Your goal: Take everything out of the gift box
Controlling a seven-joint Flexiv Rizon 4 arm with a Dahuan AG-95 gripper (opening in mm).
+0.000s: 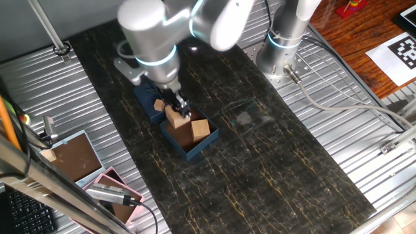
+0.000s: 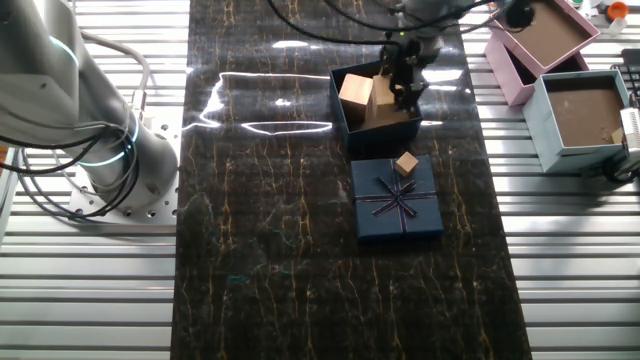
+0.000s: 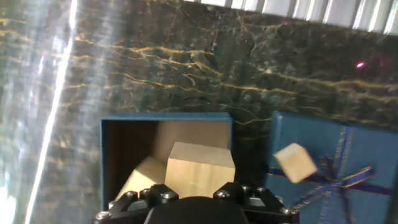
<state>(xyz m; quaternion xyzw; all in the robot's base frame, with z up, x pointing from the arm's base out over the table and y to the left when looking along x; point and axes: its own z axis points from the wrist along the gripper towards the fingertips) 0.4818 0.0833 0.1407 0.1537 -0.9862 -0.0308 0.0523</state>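
The navy gift box (image 1: 209,144) with a brown inside sits mid-table; it also shows in the other fixed view (image 2: 340,108) and the hand view (image 3: 111,163). My gripper (image 1: 179,108) is above it and is shut on a tan wooden block (image 1: 175,117), seen between the jaws in the hand view (image 3: 199,165) and under the gripper (image 2: 402,78) in the other fixed view (image 2: 381,102). A second block (image 1: 200,129) lies in the box beside it (image 3: 144,176). A smaller block (image 2: 405,164) rests on the flat navy lid with a bow (image 2: 396,205).
A pink-rimmed tray (image 2: 545,40) and a light blue box with a brown inside (image 2: 585,115) stand off the dark mat on the metal slats. The arm's base (image 1: 281,45) is at the table's far side. A second arm (image 2: 60,110) stands on the slats.
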